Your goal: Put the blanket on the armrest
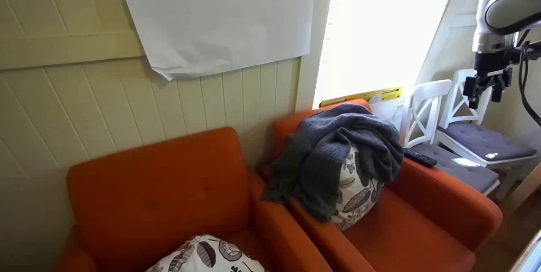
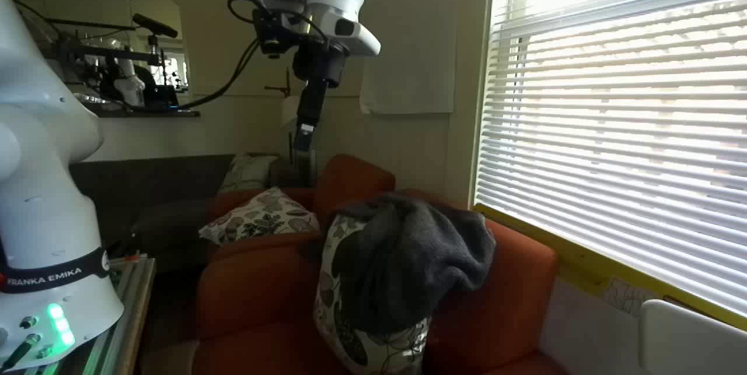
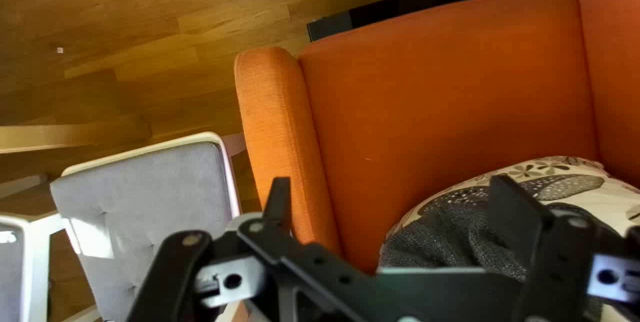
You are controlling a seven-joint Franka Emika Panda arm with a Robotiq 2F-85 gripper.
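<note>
1. the jaws stand spread in the air, apart from the gray blanket [image 1: 317,157].
2. the blanket lies bunched in loose folds over a patterned cushion [image 1: 357,196] on an orange armchair [image 3: 450,86].
3. in an exterior view, one blanket end overlaps the armrest [image 1: 336,246] beside the neighbouring armchair [image 1: 160,191].
4. a black remote [image 1: 419,157] rests on the opposite armrest [image 1: 452,196], near a white chair [image 1: 452,164].

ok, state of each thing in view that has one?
Claw, open, holding nothing.
Blanket, rumpled, draped over a cushion.
Cushion, propped in the armchair, partly covered.
Remote, lying on the armrest.
Window blinds, lowered, letting light through.
Base lights, lit green.
Paper sheet, hanging, crumpled at a lower corner.
</note>
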